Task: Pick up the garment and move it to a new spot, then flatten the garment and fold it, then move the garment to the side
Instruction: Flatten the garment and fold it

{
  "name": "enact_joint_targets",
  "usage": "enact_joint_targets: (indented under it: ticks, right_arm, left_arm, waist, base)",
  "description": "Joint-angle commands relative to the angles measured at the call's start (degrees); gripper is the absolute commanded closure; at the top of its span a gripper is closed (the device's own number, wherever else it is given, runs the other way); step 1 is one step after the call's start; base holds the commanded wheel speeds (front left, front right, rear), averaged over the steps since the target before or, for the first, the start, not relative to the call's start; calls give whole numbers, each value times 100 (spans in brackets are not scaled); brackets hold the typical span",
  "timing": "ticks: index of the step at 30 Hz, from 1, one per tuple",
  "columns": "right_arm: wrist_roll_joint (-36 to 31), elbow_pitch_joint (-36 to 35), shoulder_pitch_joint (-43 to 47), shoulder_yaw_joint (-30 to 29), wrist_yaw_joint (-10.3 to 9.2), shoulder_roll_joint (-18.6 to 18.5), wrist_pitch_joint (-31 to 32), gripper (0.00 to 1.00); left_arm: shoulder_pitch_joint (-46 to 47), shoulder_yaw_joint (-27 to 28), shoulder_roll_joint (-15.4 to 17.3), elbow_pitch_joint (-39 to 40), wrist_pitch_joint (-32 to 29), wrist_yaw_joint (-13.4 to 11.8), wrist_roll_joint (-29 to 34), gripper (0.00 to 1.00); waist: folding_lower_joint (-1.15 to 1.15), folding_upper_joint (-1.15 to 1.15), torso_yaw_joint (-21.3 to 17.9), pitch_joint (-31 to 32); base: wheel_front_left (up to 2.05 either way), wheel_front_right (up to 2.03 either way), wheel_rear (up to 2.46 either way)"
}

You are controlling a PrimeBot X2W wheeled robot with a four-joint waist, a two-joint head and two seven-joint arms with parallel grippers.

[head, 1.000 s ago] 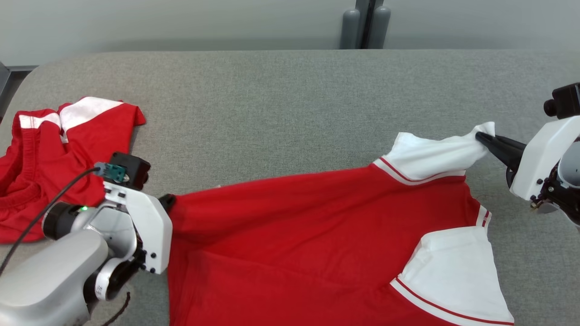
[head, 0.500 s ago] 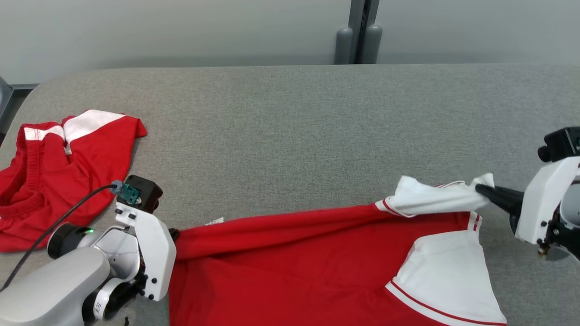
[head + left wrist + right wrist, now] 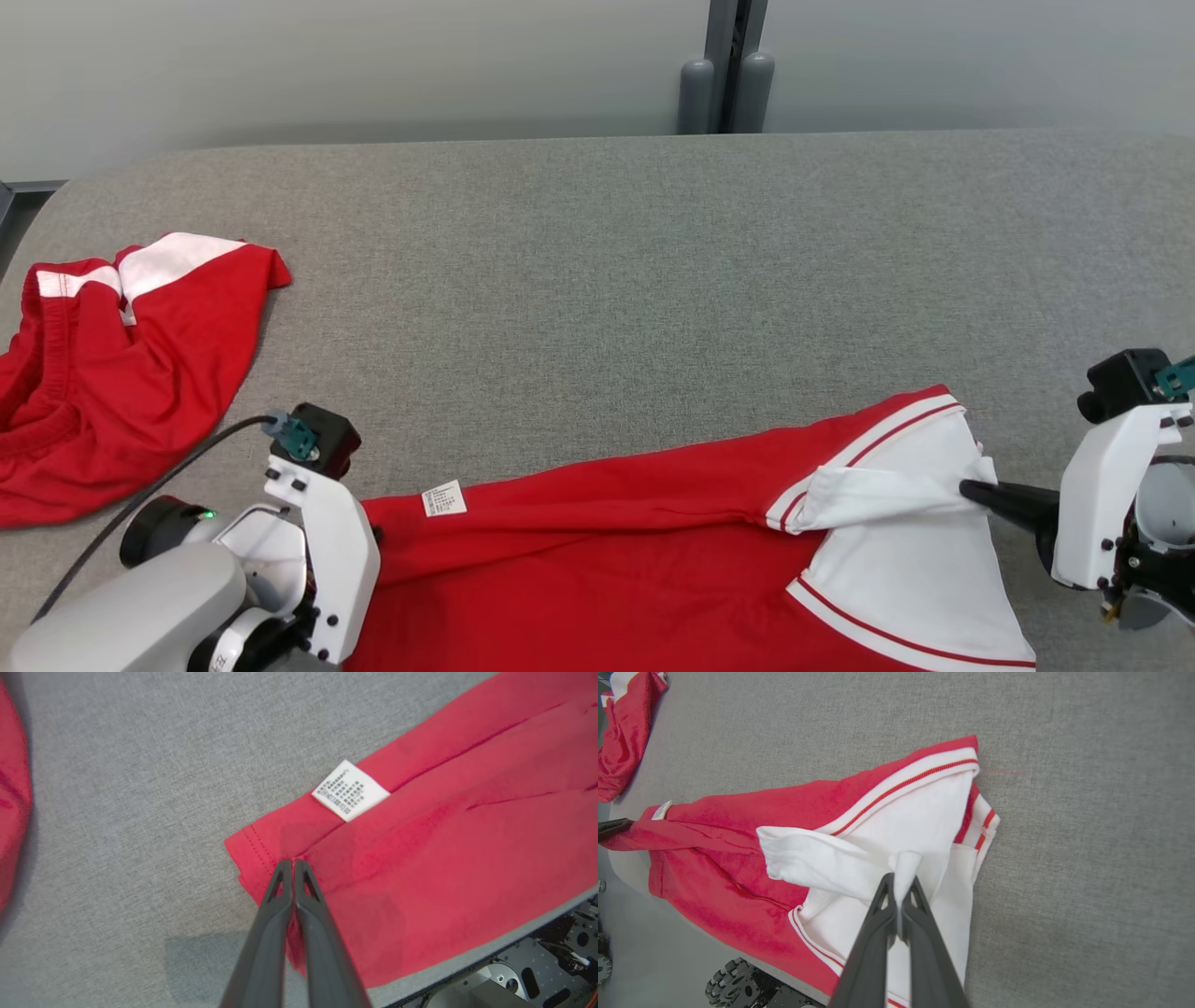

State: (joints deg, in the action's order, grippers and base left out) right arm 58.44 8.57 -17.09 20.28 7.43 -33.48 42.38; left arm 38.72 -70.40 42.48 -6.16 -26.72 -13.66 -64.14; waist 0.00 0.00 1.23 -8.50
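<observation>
The garment (image 3: 607,560), a red shirt with white sleeves, lies along the front edge of the grey table (image 3: 597,261), its far half doubled over toward me. My left gripper (image 3: 293,863) is shut on the red hem corner near a white care label (image 3: 350,791). The right gripper (image 3: 966,486) is shut on the bunched white sleeve (image 3: 822,863), holding it over the other white sleeve (image 3: 915,579). In the right wrist view, cloth is pinched between the fingers (image 3: 878,914). The shirt's near edge lies just short of the table front.
A second red and white garment (image 3: 112,364) lies crumpled at the table's left end. Two grey posts (image 3: 724,93) stand against the wall behind the table. The robot's base (image 3: 537,970) and a wheel (image 3: 733,984) show below the table's front edge.
Both grippers have drawn the held edge of the shirt toward the table front. The far sleeve now lies over the near sleeve. The head camera has also shifted.
</observation>
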Motion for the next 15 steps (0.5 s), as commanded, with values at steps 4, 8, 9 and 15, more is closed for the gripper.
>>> enact_joint_targets:
  ticks: [4,8,9,15]
  right_arm:
    - [-224,-161,389,-377,12,250,394,100]
    - [-427,-379,696,-727,12,509,710,100]
    - [-483,-433,770,-815,12,574,788,100]
    - [-804,-723,1136,-1264,12,965,1278,0]
  left_arm:
    - [-164,-45,-67,-98,-2,54,24,100]
    - [-215,-64,-111,-184,26,90,34,100]
    - [-233,-67,-125,-204,36,88,25,100]
    - [-323,-82,-175,-299,-20,66,-83,0]
  waist:
    - [0,0,1,14]
    - [0,0,19,14]
    - [0,0,24,15]
    - [0,0,42,51]
  base:
    - [0,0,0]
    - [0,0,0]
    - [0,0,0]
    - [0,0,0]
